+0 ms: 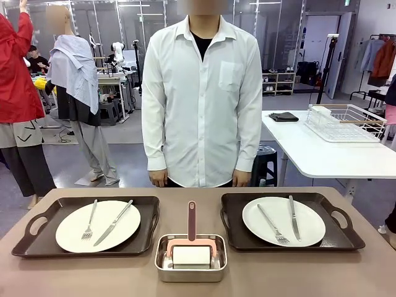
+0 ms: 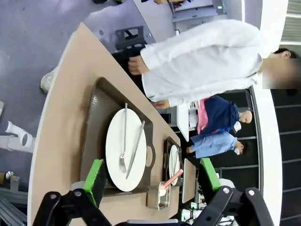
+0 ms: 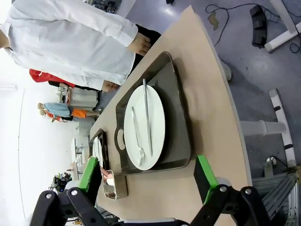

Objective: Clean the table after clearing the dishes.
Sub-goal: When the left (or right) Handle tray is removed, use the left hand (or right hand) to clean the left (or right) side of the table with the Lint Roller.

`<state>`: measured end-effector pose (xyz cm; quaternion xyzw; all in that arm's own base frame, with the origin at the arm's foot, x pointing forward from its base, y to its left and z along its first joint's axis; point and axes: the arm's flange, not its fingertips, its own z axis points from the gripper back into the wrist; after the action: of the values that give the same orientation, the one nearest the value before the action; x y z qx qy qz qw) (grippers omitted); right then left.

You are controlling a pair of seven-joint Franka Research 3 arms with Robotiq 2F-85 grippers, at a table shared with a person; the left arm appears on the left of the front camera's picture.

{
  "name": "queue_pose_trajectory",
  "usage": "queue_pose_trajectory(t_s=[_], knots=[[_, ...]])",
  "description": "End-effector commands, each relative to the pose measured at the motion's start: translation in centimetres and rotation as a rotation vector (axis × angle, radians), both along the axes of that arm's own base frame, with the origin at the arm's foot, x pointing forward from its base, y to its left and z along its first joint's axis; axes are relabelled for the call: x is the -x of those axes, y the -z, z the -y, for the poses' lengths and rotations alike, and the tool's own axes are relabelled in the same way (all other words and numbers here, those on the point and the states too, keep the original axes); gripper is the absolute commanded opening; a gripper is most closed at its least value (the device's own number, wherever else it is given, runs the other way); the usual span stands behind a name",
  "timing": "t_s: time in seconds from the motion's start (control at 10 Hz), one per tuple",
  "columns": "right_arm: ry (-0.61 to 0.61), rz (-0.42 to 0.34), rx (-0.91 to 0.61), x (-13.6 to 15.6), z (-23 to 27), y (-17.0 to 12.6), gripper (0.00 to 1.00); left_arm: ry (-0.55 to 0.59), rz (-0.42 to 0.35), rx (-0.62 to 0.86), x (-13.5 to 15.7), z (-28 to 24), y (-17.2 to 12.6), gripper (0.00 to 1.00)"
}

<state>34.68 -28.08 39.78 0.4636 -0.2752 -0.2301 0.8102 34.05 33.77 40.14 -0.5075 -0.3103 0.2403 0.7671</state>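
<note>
On the taupe table (image 1: 278, 272) lie two dark brown trays. The left tray (image 1: 37, 238) holds a white plate (image 1: 68, 235) with a fork (image 1: 90, 221) and a knife (image 1: 114, 223). A second white plate (image 1: 309, 232) sits on the right tray (image 1: 337, 238), also with a fork (image 1: 272, 224) and a knife (image 1: 292, 218). My left gripper (image 2: 153, 178) hangs open high back on the near side of the table. Back on the near side, my right gripper (image 3: 146, 175) is open too, empty.
A small steel pan (image 1: 190, 272) with a pink-handled roller (image 1: 192, 216) stands between the trays at the front. A person in a white shirt (image 1: 201, 93) stands at the far edge, hands down. A white side table (image 1: 309, 154) at the back right carries a wire rack (image 1: 343, 124).
</note>
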Motion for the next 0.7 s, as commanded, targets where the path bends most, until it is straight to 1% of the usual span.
queue_pose_trajectory(t_s=[0.0, 0.1, 0.6], knots=[[-0.003, -0.017, 0.027, -0.3, -1.7, -1.3, 1.0, -0.01, -0.012, -0.035, -1.1, 0.6, -1.5, 1.0], [0.0, 0.0, 0.0, 0.0, 0.0, 0.0, 1.0, 0.0, 0.0, 0.0, 0.0, 0.0, 0.0, 1.0], [0.0, 0.0, 0.0, 0.0, 0.0, 0.0, 1.0, 0.0, 0.0, 0.0, 0.0, 0.0, 0.0, 1.0]])
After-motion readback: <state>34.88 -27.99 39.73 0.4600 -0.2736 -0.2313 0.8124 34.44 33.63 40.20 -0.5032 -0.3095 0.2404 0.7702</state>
